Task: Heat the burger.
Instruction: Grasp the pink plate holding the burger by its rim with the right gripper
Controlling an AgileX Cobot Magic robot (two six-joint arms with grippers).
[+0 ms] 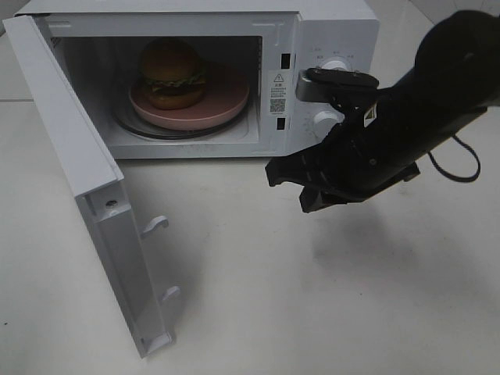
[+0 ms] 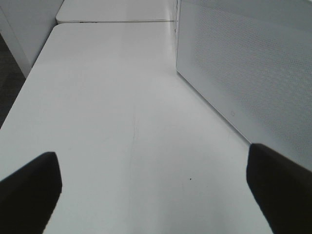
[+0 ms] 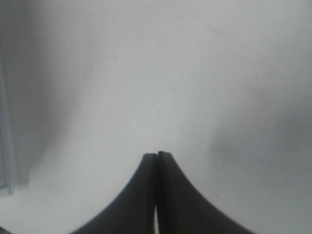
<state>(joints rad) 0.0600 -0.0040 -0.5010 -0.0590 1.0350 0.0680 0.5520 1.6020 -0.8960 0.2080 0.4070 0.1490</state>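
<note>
While the burger [image 1: 172, 74] sits inside the open microwave [image 1: 336, 31], your right end effector [image 3: 157, 155] is pressed together, your left end effector [image 2: 151, 163] spread.

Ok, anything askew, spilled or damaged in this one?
Nothing stands out. The burger sits upright on the pink plate inside the microwave, its door wide open. No spill shows on the table; the right claw is shut, empty.

Light: shining bright, diffuse, from overhead.
Shadow: lying soft on table [image 1: 351, 250].
Focus: blurring in right wrist view.
</note>
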